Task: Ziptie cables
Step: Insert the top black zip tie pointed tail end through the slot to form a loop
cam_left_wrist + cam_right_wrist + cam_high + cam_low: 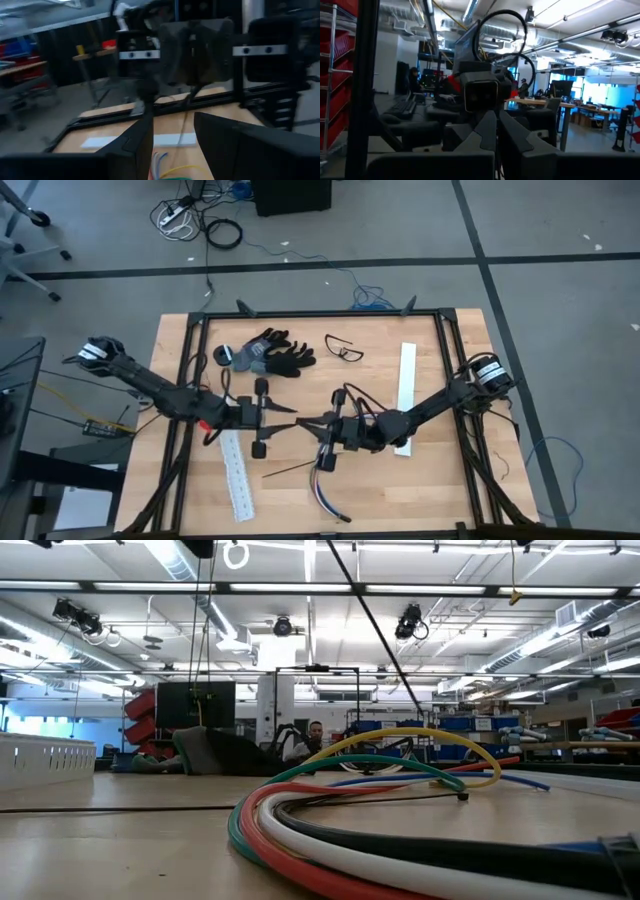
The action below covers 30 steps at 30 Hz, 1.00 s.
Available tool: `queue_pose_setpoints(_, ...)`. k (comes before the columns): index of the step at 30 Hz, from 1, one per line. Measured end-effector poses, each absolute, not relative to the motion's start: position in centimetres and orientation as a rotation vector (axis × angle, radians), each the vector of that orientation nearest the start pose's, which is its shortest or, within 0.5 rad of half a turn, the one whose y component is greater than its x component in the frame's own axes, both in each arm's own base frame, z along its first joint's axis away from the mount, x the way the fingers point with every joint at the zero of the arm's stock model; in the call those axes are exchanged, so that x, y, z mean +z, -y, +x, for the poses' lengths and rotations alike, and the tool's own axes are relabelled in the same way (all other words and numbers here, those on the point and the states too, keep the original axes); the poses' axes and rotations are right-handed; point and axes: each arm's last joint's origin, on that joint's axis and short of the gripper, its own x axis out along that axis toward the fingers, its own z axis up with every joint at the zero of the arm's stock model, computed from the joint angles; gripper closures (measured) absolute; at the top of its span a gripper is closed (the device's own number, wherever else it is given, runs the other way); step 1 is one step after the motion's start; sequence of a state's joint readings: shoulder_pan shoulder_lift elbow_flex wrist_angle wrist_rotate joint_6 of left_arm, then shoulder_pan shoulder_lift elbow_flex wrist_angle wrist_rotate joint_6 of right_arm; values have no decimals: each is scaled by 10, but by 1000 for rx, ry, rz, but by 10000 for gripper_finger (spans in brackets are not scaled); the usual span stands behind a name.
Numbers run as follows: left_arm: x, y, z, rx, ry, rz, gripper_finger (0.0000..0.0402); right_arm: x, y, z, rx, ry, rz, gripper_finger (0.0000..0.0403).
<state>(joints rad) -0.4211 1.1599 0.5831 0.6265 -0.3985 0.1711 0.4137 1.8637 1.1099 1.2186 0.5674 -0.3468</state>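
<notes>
Basically right gripper (328, 423), jaws shut, sits nearest the cables (325, 485), which trail from just beneath it toward the table's near edge, while left gripper (283, 420) faces it, jaws partly open, holding nothing visible.

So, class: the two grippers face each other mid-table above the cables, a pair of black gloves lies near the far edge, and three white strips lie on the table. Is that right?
Not quite. The high view shows two white strips, not three: one near the left gripper, one beside the right arm. The grippers, cables and black gloves are as stated.
</notes>
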Motion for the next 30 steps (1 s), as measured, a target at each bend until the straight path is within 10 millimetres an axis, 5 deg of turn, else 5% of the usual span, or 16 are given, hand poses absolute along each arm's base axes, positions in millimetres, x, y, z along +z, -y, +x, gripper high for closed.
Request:
queue_pose_setpoints(13, 258, 72, 254, -163, 118, 61, 265, 275, -145, 370, -244, 370, -196, 403)
queue_pose_setpoints(30, 256, 69, 258, -243, 128, 57, 265, 270, -142, 373, -281, 313, -210, 403)
